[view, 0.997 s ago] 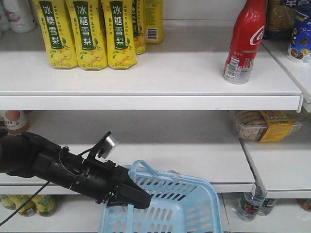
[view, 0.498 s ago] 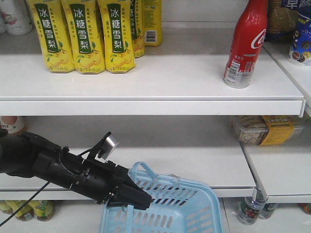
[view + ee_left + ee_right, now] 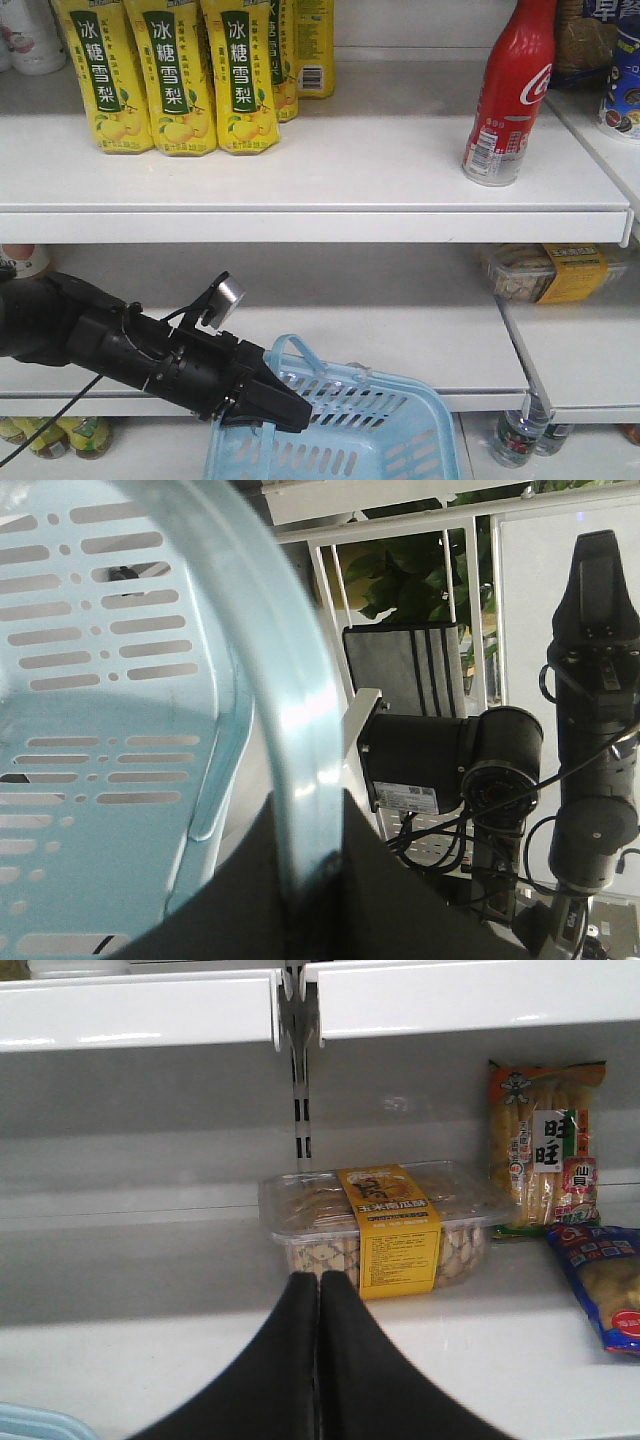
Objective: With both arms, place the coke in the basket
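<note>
The coke [image 3: 505, 95] is slim and red, with white script, a white text panel and a silver base. It stands upright at the right end of the upper shelf [image 3: 300, 190]. The light blue basket [image 3: 400, 385] hangs at the bottom centre, in front of the lower shelf. My left gripper [image 3: 290, 415] is shut on the basket's handle [image 3: 300, 730], and its wrist view [image 3: 310, 825] shows the blue bar pinched between the black jaws. My right gripper [image 3: 318, 1280] is shut and empty, pointing at the lower shelf, well below the coke.
Yellow pear-drink cartons [image 3: 170, 80] stand at the upper shelf's left. A clear biscuit box with a yellow band [image 3: 375, 1225] and snack bags [image 3: 545, 1140] lie on the lower shelf. Bottles [image 3: 515, 435] stand on the bottom shelf. The upper shelf's front edge [image 3: 300, 225] juts out.
The shelves and the coke have slid a little downward in the front view. My left gripper keeps its hold on the basket, in the same place in the frame.
</note>
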